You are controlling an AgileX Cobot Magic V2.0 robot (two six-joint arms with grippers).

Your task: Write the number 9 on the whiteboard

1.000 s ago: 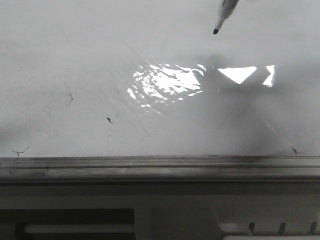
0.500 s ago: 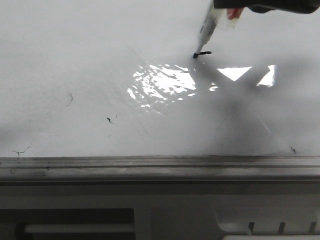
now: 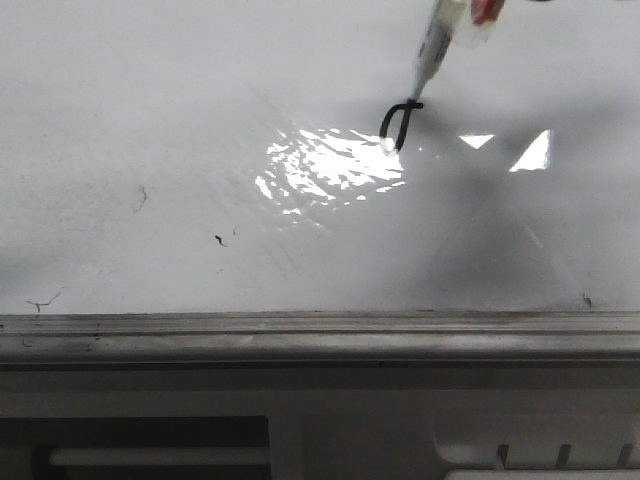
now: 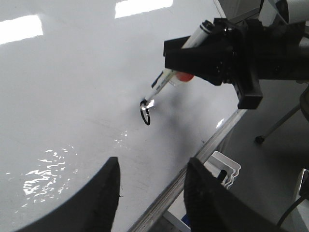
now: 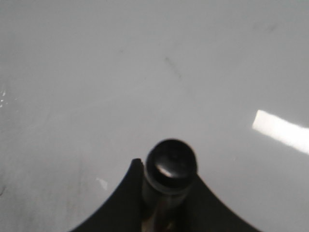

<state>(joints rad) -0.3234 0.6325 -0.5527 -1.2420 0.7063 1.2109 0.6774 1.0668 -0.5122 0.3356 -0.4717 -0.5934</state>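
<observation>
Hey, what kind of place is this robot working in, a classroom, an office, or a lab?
Probably a robotics lab or test room. A whiteboard lies flat as the work surface, the right tool holds a marker drawing a loop, and ceiling lights glare off the board.

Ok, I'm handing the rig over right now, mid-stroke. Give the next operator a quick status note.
Right gripper: shut on the marker, tip at the whiteboard.
Left gripper: open, empty, above the board near its tray rail.
Done: the small loop of the number 9 is drawn.
Left: the long straight stem down from the loop, then lift off.
</observation>
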